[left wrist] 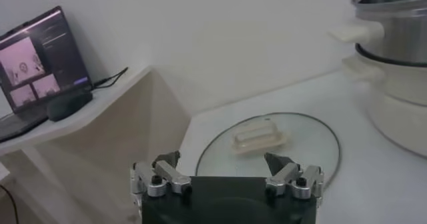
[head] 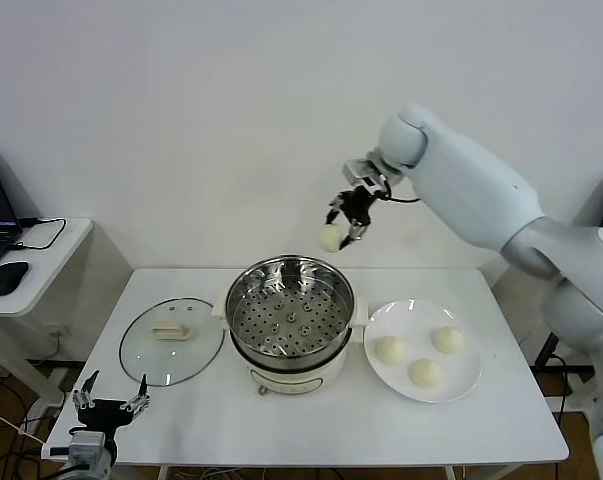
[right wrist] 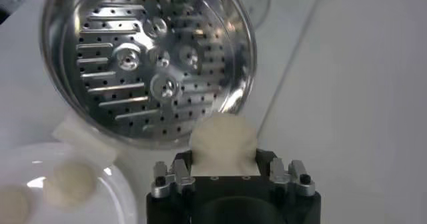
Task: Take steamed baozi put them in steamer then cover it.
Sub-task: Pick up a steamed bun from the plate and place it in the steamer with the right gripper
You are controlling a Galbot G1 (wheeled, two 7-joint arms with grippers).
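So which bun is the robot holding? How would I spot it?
Find the shiny steamer in the middle of the table. Look above its far rim, where the right hand is shut on one bun. The other three buns lie on the white plate to the steamer's right; this is the only one up in the air.

Steamer (head: pixel 290 318) mouth uncovered, tray bare

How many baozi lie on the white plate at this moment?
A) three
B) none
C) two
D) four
A: three baozi sit on the plate, while the fourth is clamped in the right gripper above the far rim of the empty steamer.
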